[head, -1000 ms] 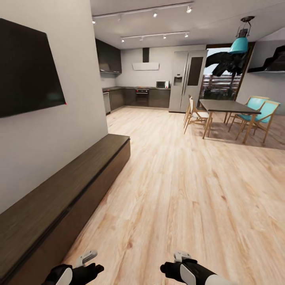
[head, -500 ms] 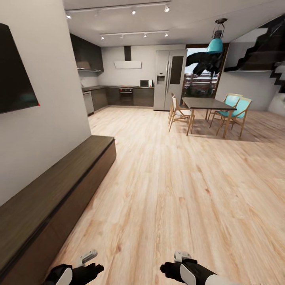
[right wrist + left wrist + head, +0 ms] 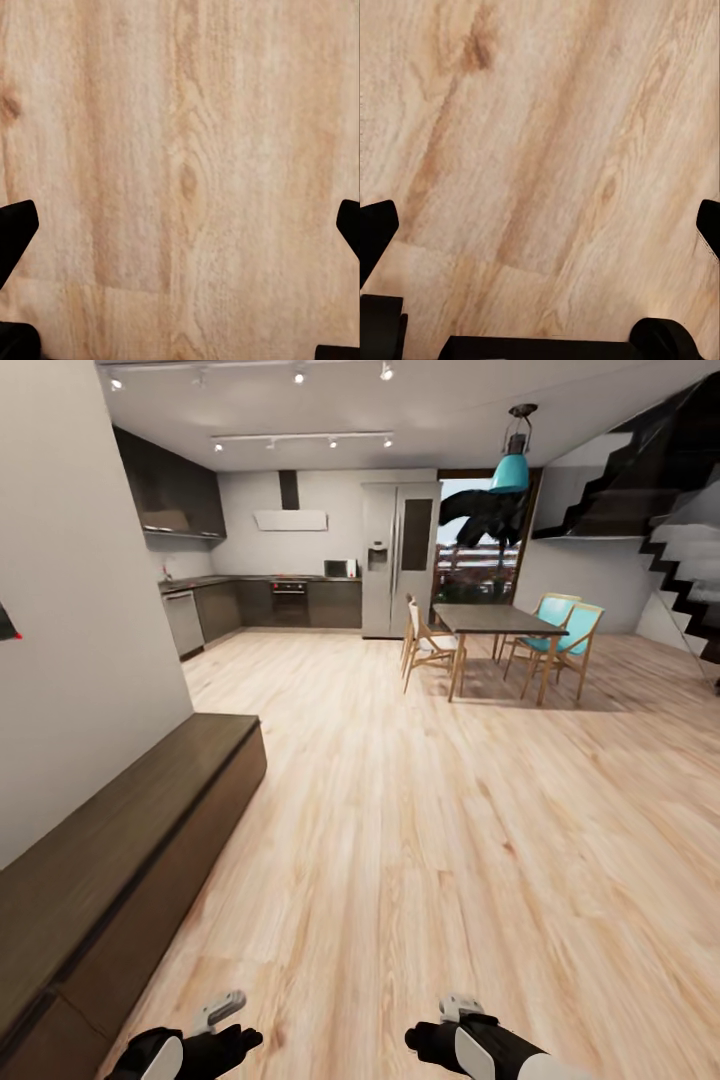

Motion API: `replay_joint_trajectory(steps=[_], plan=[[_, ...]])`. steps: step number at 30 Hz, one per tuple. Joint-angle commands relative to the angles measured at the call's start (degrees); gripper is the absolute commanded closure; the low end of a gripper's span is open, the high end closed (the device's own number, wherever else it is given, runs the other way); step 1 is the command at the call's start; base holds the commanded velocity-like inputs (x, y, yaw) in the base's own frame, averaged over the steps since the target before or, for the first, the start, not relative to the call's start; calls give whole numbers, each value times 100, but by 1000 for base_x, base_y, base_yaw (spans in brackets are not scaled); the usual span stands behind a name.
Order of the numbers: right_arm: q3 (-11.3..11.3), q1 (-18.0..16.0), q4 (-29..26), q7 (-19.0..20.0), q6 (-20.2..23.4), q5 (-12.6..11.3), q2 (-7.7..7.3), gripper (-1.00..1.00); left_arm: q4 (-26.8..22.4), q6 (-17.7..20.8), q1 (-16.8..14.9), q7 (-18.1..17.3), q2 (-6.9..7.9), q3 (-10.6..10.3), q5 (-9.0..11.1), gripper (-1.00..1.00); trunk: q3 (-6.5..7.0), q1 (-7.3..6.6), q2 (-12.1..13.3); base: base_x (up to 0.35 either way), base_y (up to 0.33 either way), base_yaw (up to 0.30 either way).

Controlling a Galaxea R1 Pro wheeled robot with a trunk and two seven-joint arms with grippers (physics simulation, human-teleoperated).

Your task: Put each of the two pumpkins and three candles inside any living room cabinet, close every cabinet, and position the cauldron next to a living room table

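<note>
- My left pincer [image 3: 222, 1010] is low over the plank floor [image 3: 450, 830], fingers spread wide, nothing between them; in the left wrist view the fingertips [image 3: 375, 225] sit at the frame's opposite edges over bare planks.
- My right pincer [image 3: 452, 1010] is likewise wide and holding nothing, over the same floor.
- The cabinet [image 3: 110, 860], a long dark-brown console, runs along the wall ahead and to the left of my left pincer, near but apart. Fronts look shut from this angle.
- Far ahead: dining table [image 3: 495, 620] with teal chairs [image 3: 560, 625], fridge [image 3: 395, 560], grey kitchen units [image 3: 290, 600], stairs [image 3: 680, 550] at right.
</note>
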Motion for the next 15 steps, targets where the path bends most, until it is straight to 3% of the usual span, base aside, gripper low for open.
replay_joint_trajectory(steps=[1, 15], plan=[[26, -5, 0, 5, 17, -18, -1, -100, -6, 10, -3, 37, 7, -21, 52, -100, -5, 3, -2, 321, 164, -6], [26, -5, 1, 5, 9, -18, -1, -100, -6, 2, -3, 37, -1, -30, 44, -100, -5, 3, -2, 315, 152, 0]])
